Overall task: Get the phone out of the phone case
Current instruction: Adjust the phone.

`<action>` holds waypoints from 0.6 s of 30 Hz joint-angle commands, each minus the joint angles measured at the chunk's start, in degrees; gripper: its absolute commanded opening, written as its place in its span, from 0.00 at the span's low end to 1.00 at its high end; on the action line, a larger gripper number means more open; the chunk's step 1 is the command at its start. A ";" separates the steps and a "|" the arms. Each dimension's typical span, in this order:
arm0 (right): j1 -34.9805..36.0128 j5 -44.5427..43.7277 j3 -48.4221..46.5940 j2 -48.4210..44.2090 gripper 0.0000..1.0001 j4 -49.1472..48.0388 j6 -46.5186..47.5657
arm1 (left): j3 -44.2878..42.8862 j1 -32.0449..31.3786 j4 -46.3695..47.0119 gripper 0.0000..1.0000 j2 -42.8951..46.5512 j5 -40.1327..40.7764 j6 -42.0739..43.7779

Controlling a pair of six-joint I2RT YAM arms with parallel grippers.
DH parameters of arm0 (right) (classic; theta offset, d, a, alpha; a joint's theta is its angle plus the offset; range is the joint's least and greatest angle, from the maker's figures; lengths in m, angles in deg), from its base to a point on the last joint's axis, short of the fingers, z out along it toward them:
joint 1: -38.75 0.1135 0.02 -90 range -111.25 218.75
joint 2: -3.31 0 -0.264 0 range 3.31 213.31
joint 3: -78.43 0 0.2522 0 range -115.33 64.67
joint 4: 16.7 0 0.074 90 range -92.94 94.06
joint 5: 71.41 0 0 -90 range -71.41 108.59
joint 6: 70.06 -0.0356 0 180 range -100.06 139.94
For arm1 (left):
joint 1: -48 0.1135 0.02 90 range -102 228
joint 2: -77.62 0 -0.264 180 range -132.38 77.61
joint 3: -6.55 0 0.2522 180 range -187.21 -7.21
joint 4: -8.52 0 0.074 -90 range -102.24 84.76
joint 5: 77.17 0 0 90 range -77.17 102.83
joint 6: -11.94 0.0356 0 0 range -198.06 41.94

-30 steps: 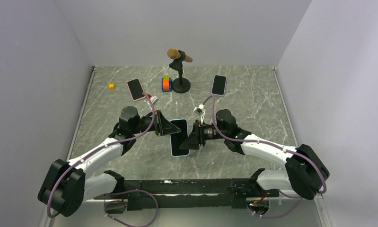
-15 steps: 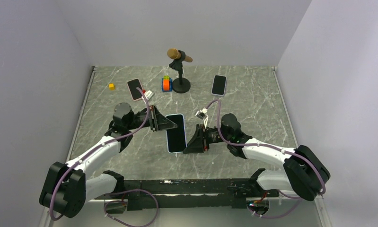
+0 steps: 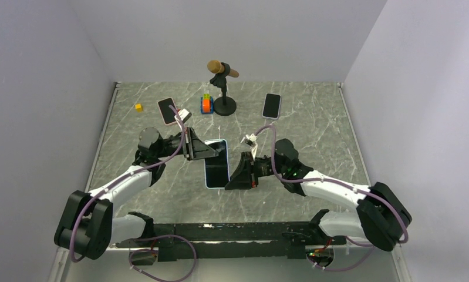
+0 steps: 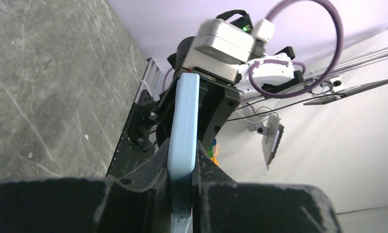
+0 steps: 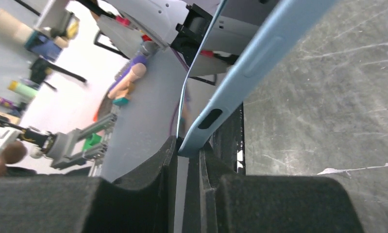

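Clamped by the left gripper (image 3: 210,153) along its upper left edge: the pale blue phone case (image 3: 208,176), rim pinched between the fingers (image 4: 148,189) in the wrist view. Seated screen-up inside it, the phone (image 3: 218,160), apparently held clear of the marble table (image 3: 314,129) between the two arms. Closed on the lower right edge, near a corner cut-out, the right gripper (image 3: 235,175).

Best done, by the look of it, with one side anchoring the case alone and the other peeling the rim off a corner, then pressing the handset out from behind; gripping glass and case together would likely lock both in.

Unclear from either wrist camera whether the pads catch the case only or the phone too. Screen hidden in the left wrist view, seen only at a slant in the right; a possible thin gap at the right-hand corner too blurred to confirm.
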 commanded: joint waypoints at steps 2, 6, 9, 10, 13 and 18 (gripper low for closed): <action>5.92 -13.12 -10.44 -5.32 0.00 23.26 27.99 | 2.03 -0.11 15.22 0.00 -2.61 0.10 -21.65; 8.22 -18.66 -13.58 -6.30 0.00 28.60 34.39 | 3.27 -0.13 21.14 0.00 -4.76 0.51 -27.40; 8.80 -21.98 -15.12 -6.86 0.00 30.73 37.38 | 4.27 -0.10 25.26 0.00 -5.92 1.01 -30.66; 8.84 -22.78 -15.41 -7.06 0.00 30.74 37.97 | 4.81 -0.25 27.03 0.00 -6.33 1.48 -31.96; 9.10 -24.64 -16.68 -6.57 0.00 31.01 39.75 | 5.72 -0.75 32.55 0.00 -7.93 2.42 -35.51; 9.60 -26.69 -19.35 -6.08 0.00 32.33 43.25 | 6.00 -2.68 39.37 0.00 -11.14 3.80 -40.15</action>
